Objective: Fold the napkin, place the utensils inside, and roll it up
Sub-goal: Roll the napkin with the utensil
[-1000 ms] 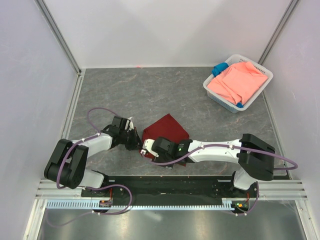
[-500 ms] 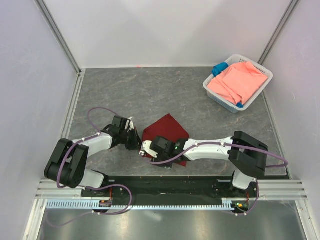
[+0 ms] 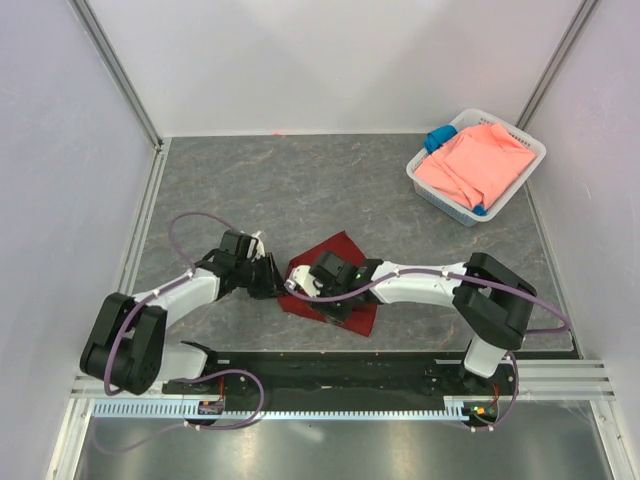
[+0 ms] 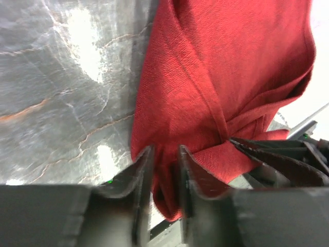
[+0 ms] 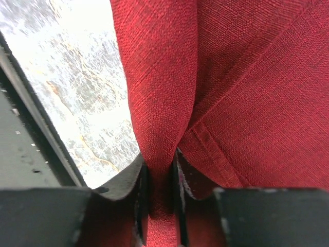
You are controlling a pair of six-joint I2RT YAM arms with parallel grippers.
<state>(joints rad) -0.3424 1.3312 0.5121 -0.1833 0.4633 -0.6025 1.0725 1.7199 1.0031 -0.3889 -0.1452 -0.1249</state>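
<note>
The right gripper (image 5: 159, 160) has its two fingers (image 5: 134, 185) squeezed close on a ridge of the napkin (image 5: 247, 103). The red cloth stands up in a tight fold between them, so this gripper is holding the napkin. The left gripper (image 4: 164, 154) is just beside it, on the left. Its fingers (image 4: 138, 177) are only a little apart, and a bit of the napkin's edge sits in the gap. I cannot tell if it is pinching the cloth or only standing around it.

The left gripper is at the left edge of the napkin, the right one at its near edge. From there the cloth spreads away to the right, under the right arm (image 3: 420, 285), which reaches across it. The napkin lies on the grey table (image 3: 300, 180), in the middle and toward the near side, between the two arms. It is mostly flat, bunched up only at the grippers. Its long way seems to go from the far side to the near right.

I think the folding is the step going on now. The next pull would have to carry the held edge over, across the rest of the cloth. The right gripper has the surer hold for that.

I see no utensils anywhere.

At the far right stands a white basket (image 3: 435, 198). A pink cloth (image 3: 478, 165) fills most of it, and a small blue cloth (image 3: 438, 137) pokes out at its far left corner.
</note>
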